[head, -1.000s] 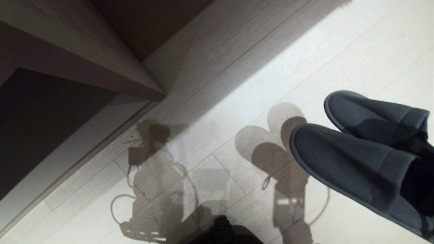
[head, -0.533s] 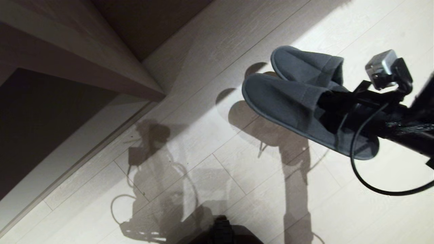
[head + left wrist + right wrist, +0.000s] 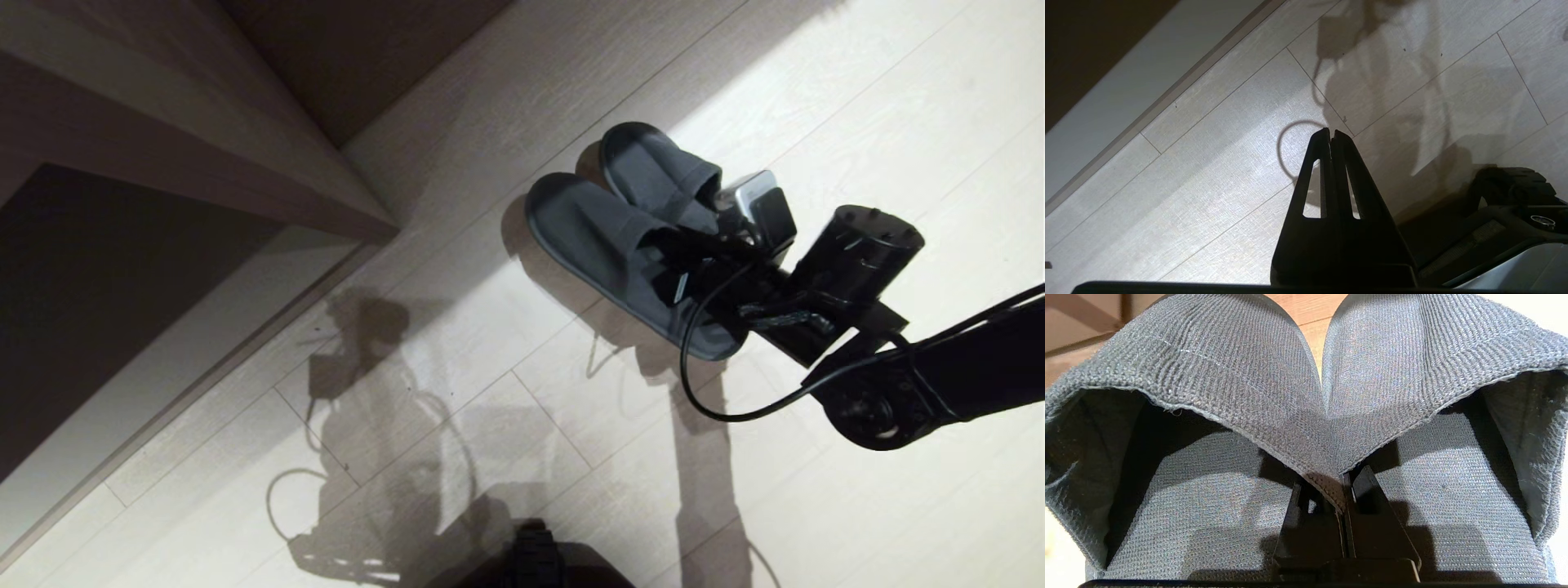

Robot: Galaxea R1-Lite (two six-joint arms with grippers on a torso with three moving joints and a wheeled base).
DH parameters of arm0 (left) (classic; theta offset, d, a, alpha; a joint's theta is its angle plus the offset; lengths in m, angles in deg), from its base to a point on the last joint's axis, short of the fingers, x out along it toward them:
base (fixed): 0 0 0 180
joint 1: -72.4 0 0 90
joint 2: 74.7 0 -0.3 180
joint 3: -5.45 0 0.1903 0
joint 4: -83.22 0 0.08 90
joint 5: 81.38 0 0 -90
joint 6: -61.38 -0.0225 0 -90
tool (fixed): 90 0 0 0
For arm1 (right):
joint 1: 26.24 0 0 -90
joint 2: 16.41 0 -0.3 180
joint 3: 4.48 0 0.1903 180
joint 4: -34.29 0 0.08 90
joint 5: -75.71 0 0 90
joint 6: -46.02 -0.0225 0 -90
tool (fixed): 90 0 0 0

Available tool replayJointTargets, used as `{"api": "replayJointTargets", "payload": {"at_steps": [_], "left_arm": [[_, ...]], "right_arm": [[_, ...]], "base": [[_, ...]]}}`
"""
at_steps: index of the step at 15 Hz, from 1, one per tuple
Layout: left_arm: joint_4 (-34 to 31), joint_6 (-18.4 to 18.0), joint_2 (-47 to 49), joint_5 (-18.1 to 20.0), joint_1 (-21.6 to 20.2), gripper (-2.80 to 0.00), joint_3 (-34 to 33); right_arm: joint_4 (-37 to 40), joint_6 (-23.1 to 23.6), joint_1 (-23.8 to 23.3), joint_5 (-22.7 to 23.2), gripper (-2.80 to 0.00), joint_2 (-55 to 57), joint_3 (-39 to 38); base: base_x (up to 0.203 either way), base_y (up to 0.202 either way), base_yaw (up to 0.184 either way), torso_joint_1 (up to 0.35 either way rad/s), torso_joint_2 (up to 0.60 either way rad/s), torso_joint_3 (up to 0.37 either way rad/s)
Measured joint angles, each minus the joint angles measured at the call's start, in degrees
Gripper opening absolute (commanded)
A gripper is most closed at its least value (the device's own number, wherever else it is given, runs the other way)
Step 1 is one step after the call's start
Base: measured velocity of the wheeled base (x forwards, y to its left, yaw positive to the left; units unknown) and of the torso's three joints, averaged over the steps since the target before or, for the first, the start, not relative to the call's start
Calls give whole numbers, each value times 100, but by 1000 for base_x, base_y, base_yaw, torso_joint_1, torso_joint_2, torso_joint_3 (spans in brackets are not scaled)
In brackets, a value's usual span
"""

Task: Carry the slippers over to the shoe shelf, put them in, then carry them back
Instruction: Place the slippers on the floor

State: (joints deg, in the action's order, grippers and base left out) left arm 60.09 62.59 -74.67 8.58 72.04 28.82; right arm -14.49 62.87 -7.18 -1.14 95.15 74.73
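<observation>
The slippers (image 3: 604, 237), a dark grey-blue fabric pair, hang side by side low over the pale floor with toes pointing at the shoe shelf (image 3: 204, 163). Their shadow lies right under them. My right gripper (image 3: 686, 245) reaches in from the right, shut on the pair where the two uppers meet. In the right wrist view the black fingers (image 3: 1363, 498) pinch the joined edges of the slippers (image 3: 1229, 375), and both open insides show. The shoe shelf, taupe wood-grain with a pale base board (image 3: 163, 384), fills the upper left. My left gripper (image 3: 1330, 132) hangs shut and empty above the floor.
Pale plank flooring (image 3: 857, 98) spreads between the slippers and the shelf corner. A dark part of my base (image 3: 535, 563) shows at the bottom edge of the head view, and it appears again beside the left gripper as a dark part (image 3: 1511, 204).
My right arm has swung the slippers from the right edge leftward and down toward the floor near the shelf. The arm and wrist camera have come into view. The left arm has kept still.
</observation>
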Motion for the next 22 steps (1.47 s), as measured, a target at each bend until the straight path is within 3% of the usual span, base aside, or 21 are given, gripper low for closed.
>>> {"api": "replayJointTargets", "payload": {"at_steps": [3, 8, 9, 10, 15, 22], "left_arm": [[-1, 0, 0, -3, 2, -280, 0], [0, 0, 0, 1, 2, -280, 0], [0, -2, 0, 0, 2, -280, 0], [0, -4, 0, -3, 2, -280, 0], [2, -5, 0, 0, 5, -280, 0], [-1, -2, 0, 2, 2, -280, 0]], "right_arm": [[7, 132, 24, 171, -280, 605, 693], [773, 309, 24, 523, -280, 1137, 1778], [905, 323, 24, 534, -28, 1216, 2003], [987, 331, 22, 531, 0, 1301, 2244], [1362, 392, 20, 489, 0, 1519, 2690], [1489, 567, 24, 413, 0, 1418, 2213]], "base": [[0, 0, 0, 0, 0, 0], [0, 0, 0, 0, 0, 0], [0, 0, 0, 0, 0, 0], [0, 0, 0, 0, 0, 0], [0, 0, 0, 0, 0, 0], [0, 0, 0, 0, 0, 0]]}}
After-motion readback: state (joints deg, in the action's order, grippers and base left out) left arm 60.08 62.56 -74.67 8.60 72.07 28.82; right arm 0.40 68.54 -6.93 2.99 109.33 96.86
